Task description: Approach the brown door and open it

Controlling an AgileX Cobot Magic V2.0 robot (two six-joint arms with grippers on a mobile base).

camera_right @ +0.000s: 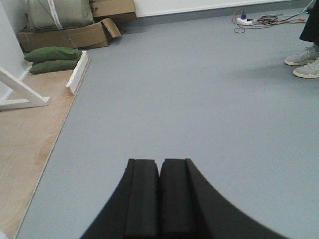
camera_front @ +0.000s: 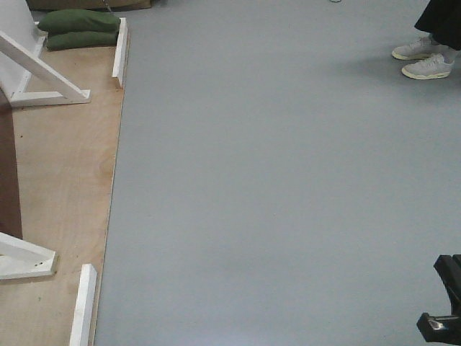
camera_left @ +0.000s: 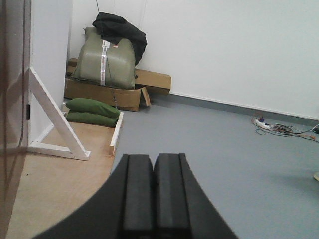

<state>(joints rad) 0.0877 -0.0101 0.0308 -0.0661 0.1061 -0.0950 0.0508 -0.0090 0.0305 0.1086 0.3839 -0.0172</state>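
You see only a sliver of the brown door (camera_front: 9, 169) at the far left of the front view: a dark reddish-brown strip standing upright on the plywood floor panel (camera_front: 65, 180). In the left wrist view its glossy face runs along the left edge, close by. You cannot tell whether it is ajar.

One brown door (camera_front: 9, 180) shows at the left edge. Two white braces (camera_front: 50, 73) stand on one plywood board (camera_front: 65, 180). The board carries two white strips (camera_front: 120, 50). Two green sandbags (camera_front: 78, 30) are stacked. At least two cardboard boxes (camera_left: 104, 94) can be counted. A possible third is too hidden to tell. There is one olive bundle (camera_left: 107, 62), one black garment (camera_left: 122, 30) and one power strip (camera_left: 261, 123). Its cables (camera_left: 281, 130) are too tangled to count. Two pale shoes (camera_front: 428, 67). Two grippers: one left gripper (camera_left: 153, 162), one right gripper (camera_right: 160, 167).
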